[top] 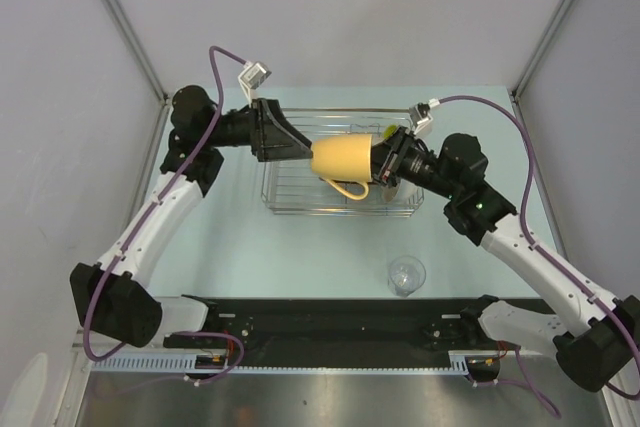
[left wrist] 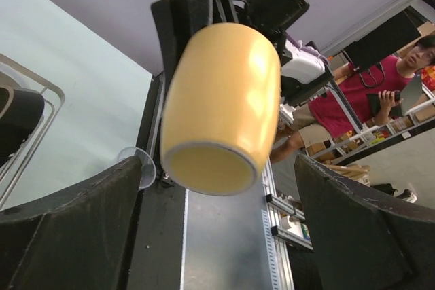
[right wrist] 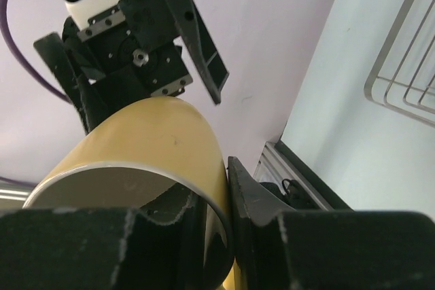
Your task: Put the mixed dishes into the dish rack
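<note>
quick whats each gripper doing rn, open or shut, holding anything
Left gripper: open, holding nothing.
Right gripper: shut on the rim of the yellow mug.

— What surrounds the work area?
— A pale blue-green table (top: 300, 257) inside plain grey walls (top: 350, 7), with a black strip (top: 330, 319) along its near edge.
— Anyone about?
— A person (left wrist: 360, 100) in a red shirt, in the left wrist view, holding something dark, perhaps a phone. Shelves (left wrist: 343, 142) with boxes are close by.
</note>
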